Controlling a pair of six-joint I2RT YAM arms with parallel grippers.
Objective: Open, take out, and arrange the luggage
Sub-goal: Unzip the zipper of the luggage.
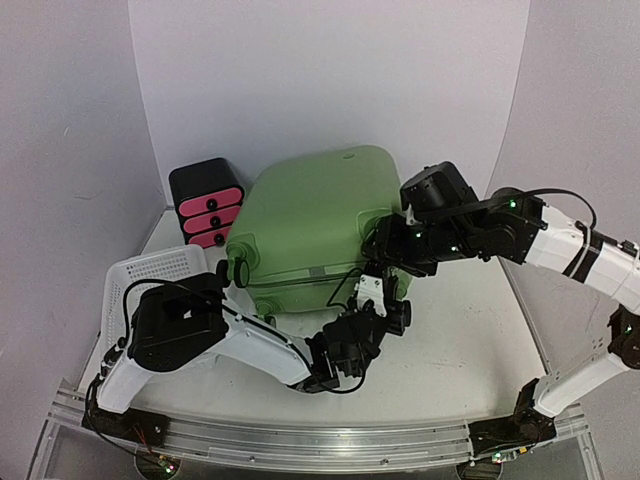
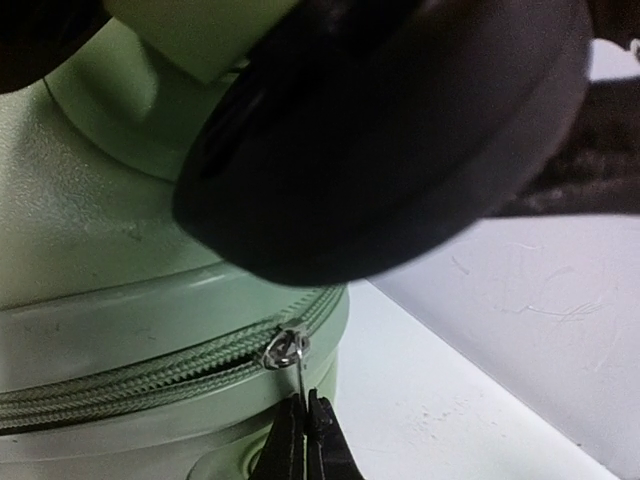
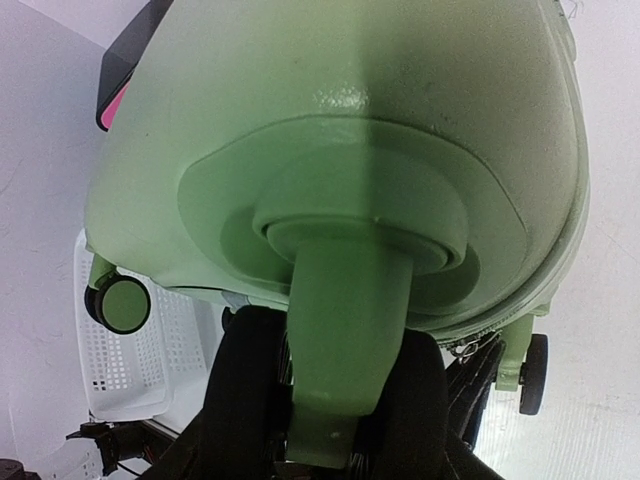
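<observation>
Green luggage (image 1: 310,215), zipper pull (image 2: 300,372) in tight-closed left claw (image 2: 305,425); right claw (image 1: 385,258) about wheel stem (image 3: 345,330), grip unclear.

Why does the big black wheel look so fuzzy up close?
Left wrist view: the wheel sits too near the lens, so it blurs, while the zipper pull looks sharp. Right wrist view: a shiny glare spot on the luggage.

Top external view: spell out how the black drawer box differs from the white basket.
The drawer box is black with three pink fronts; the basket is white perforated plastic. The drawer box stands at the back by the wall, in full view; the basket lies nearer the arms, partly hidden behind the left arm. Both sit to the left of the green suitcase.
</observation>
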